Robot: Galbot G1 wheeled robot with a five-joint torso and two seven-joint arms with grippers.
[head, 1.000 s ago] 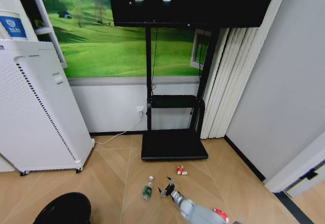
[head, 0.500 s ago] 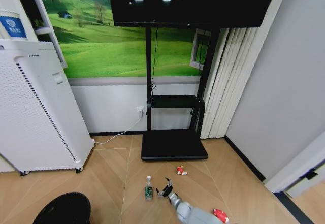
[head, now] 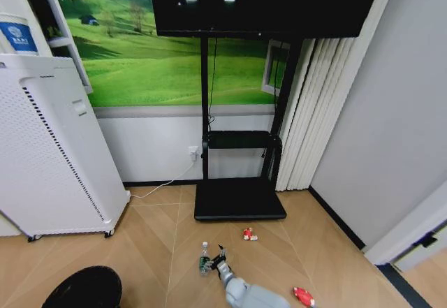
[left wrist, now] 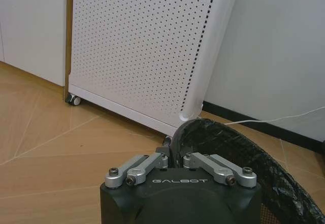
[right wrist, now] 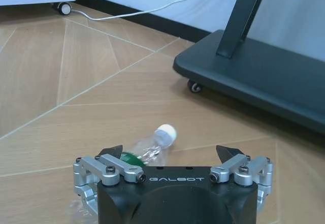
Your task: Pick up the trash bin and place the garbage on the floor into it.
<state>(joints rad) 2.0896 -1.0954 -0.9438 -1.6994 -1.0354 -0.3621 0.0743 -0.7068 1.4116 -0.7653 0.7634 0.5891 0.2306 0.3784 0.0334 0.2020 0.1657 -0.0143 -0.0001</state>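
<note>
The black trash bin (head: 84,290) with its bag liner shows at the lower left of the head view. My left gripper (left wrist: 175,156) is shut on the rim of the trash bin (left wrist: 238,150). On the floor (head: 150,242) lies a clear plastic bottle (head: 204,258) with a green label. My right gripper (head: 216,260) sits right beside it. In the right wrist view my right gripper (right wrist: 169,151) is open, and the bottle (right wrist: 150,147) with its white cap lies partly behind the left finger. A small red piece of garbage (head: 248,235) lies nearer the TV stand, and another red piece (head: 304,296) lies by my right arm.
A tall white perforated appliance on castors (head: 49,147) stands at the left, close behind the bin. The flat black TV-stand base (head: 239,200) lies just beyond the bottle. A white cable (head: 164,186) runs along the wall. A grey wall closes the right side.
My right gripper has moved left across the floor, from between the bottle and the red piece to right at the bottle. The bin has shifted slightly left and down.
</note>
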